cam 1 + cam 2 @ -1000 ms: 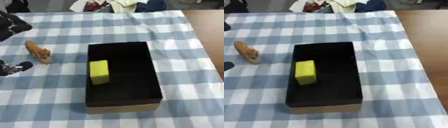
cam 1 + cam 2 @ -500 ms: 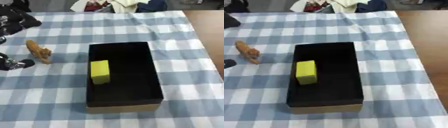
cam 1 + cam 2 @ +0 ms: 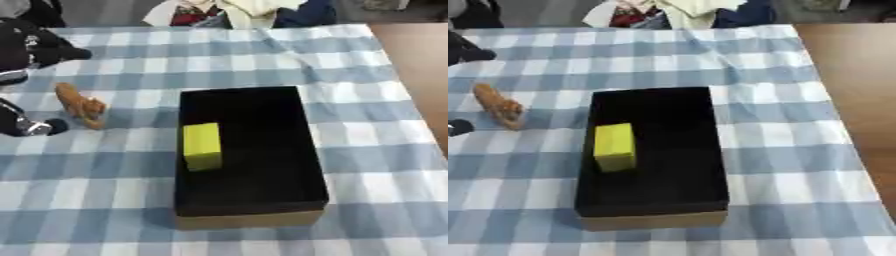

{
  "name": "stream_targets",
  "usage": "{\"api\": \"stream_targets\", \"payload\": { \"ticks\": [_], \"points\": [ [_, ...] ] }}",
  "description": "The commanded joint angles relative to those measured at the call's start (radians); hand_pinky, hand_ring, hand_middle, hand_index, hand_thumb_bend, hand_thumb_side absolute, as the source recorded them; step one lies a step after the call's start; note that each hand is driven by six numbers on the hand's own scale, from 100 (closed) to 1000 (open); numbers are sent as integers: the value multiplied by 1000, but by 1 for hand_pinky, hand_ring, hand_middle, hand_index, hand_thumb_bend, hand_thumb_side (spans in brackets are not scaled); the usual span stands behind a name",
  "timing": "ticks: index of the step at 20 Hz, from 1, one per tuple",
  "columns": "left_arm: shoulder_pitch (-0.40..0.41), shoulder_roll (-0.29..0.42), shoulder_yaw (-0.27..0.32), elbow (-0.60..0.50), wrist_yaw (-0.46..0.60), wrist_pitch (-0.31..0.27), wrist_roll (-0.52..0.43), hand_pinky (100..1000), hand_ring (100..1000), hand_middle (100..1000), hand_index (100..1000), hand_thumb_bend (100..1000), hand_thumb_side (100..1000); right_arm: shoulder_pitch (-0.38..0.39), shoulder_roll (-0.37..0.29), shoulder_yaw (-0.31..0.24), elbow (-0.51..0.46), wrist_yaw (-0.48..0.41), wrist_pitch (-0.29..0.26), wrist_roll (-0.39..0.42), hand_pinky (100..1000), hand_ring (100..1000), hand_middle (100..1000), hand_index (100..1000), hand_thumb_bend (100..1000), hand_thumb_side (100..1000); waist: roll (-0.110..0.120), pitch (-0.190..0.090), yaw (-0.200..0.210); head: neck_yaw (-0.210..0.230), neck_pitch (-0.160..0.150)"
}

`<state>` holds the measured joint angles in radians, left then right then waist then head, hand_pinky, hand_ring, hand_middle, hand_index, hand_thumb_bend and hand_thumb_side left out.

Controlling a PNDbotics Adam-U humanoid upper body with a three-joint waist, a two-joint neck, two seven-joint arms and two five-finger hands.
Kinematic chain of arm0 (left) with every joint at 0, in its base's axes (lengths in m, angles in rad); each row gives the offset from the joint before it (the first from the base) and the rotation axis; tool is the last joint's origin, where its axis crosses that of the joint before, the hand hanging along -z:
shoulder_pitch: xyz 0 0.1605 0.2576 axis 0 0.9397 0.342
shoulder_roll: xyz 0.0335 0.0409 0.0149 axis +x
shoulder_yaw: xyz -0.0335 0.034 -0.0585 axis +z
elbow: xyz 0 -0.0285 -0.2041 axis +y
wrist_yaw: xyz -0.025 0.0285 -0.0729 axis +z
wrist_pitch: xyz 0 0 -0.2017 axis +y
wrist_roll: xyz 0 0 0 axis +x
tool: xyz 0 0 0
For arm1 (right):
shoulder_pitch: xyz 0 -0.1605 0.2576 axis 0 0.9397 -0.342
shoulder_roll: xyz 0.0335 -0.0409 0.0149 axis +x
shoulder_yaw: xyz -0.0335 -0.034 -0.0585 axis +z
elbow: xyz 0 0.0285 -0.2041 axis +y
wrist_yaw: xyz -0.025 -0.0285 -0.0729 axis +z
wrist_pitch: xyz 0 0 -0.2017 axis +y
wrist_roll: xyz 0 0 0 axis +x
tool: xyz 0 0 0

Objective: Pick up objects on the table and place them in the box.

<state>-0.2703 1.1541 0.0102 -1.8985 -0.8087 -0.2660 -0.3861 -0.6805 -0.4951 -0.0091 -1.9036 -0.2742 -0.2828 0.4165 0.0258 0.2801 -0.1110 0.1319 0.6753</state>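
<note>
A heap of clothes [image 3: 236, 10] lies at the far edge of the blue-and-white checked cloth [image 3: 367, 165], well clear of the work. The black box [image 3: 249, 152] runs lengthwise away from the robot, with a yellow block [image 3: 202, 146] against its left wall, long axis the same way. Left of the box lies a small orange toy animal [image 3: 80, 104], angled. The left hand [image 3: 35, 47] is beside it; its fingers can be made out.

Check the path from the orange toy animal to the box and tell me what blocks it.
Nothing visible blocks it. The orange toy animal stands on bare checked cloth to the left of the box, with only cloth between them. The yellow block already lies inside by the box's left wall, leaving most of the floor free.
</note>
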Motion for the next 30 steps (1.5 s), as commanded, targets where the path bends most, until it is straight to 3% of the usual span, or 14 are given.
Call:
{"api": "stream_targets", "payload": {
  "ticks": [1, 3, 12, 24, 30],
  "points": [
    [-31, 41, -3, 41, 7, -4, -34, 824, 847, 800, 984, 553, 641, -13, -6, -3, -20, 2, 2, 4, 824, 800, 673, 756, 100, 710, 0, -18, -3, 7, -14],
    [-46, 36, -11, 70, 17, -9, -45, 825, 848, 802, 980, 540, 654, -14, -3, -3, -21, 1, 3, 6, 824, 799, 672, 756, 100, 710, 0, -16, -5, 9, -17],
    [-105, 9, -35, 185, 29, -27, -56, 827, 857, 821, 963, 403, 534, -19, 3, -2, -23, -3, 9, 15, 824, 798, 670, 757, 100, 715, -4, -4, -16, 22, -31],
    [-114, -14, -68, 233, -31, -64, -49, 824, 856, 820, 955, 433, 494, -25, 6, -4, -24, -7, 14, 19, 824, 797, 663, 758, 100, 719, -4, 16, -28, 31, -46],
    [-116, -23, -81, 242, -83, -80, -28, 818, 850, 804, 940, 440, 403, -27, 10, -6, -23, -12, 20, 29, 824, 796, 659, 760, 100, 723, -5, 26, -33, 37, -57]
  ]
}}
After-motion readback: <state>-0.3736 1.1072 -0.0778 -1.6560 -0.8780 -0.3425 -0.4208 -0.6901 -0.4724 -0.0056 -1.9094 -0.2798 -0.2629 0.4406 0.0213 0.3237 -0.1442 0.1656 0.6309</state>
